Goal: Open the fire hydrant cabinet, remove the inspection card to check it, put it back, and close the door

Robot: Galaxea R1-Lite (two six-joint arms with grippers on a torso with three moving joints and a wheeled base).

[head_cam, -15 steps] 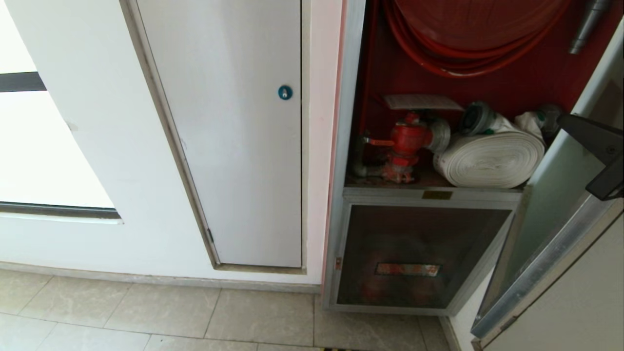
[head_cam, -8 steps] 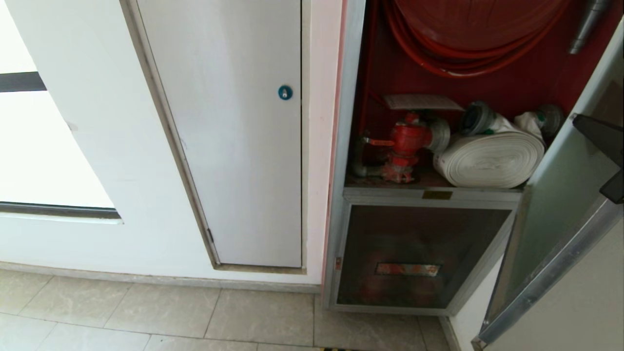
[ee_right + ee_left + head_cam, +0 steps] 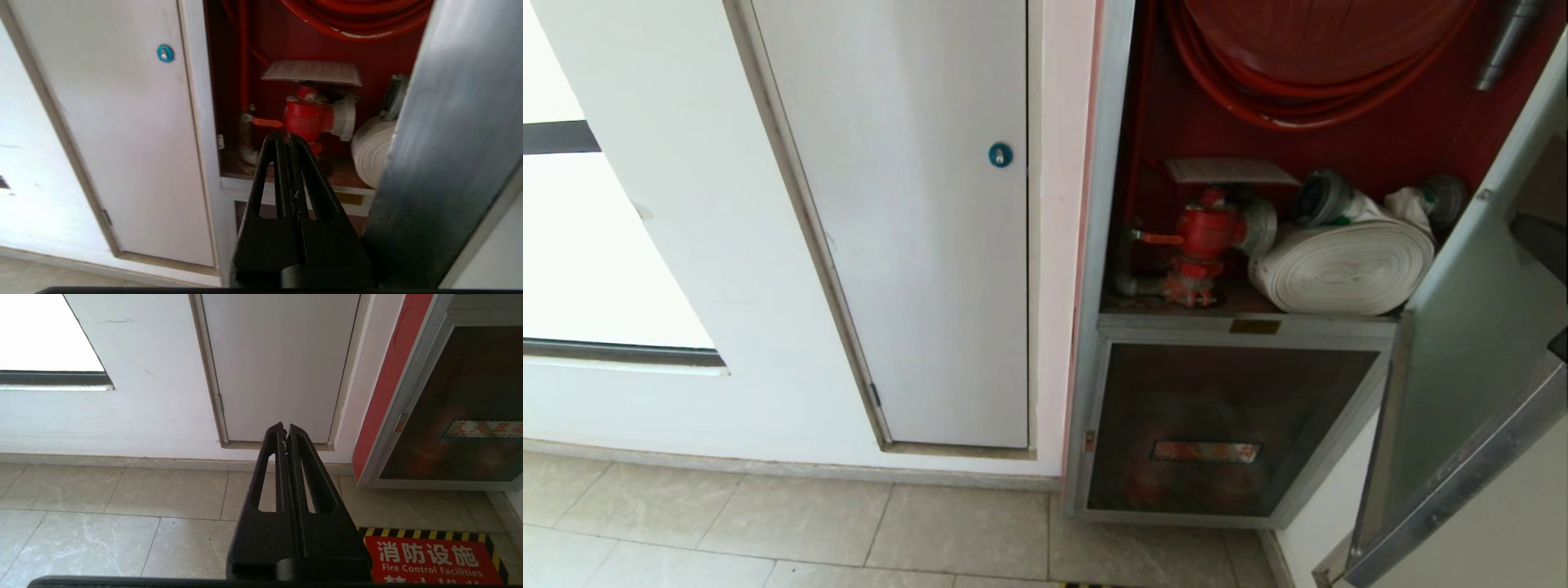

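The fire hydrant cabinet point(image 3: 1104, 245) stands open, red inside, with a red hose reel point(image 3: 1307, 57), a red valve point(image 3: 1209, 233) and a white rolled hose point(image 3: 1339, 265). The inspection card point(image 3: 1229, 171) lies flat on top of the valve point(image 3: 306, 118), and it also shows as the white card point(image 3: 312, 72) in the right wrist view. The door point(image 3: 1462, 327) hangs swung out on the right. My right gripper point(image 3: 286, 136) is shut and empty, just beside the door's edge point(image 3: 449, 143), pointing at the valve from a short way off. My left gripper point(image 3: 285, 428) is shut, parked low over the floor.
A plain white panel door with a round blue lock point(image 3: 1001, 154) is left of the cabinet. Below the cabinet shelf sits a smaller dark glass panel point(image 3: 1217, 425). A red floor sign point(image 3: 433, 563) lies on the tiles in front.
The door has swung further out to the right. My right gripper has slid right with it, almost leaving the head view.
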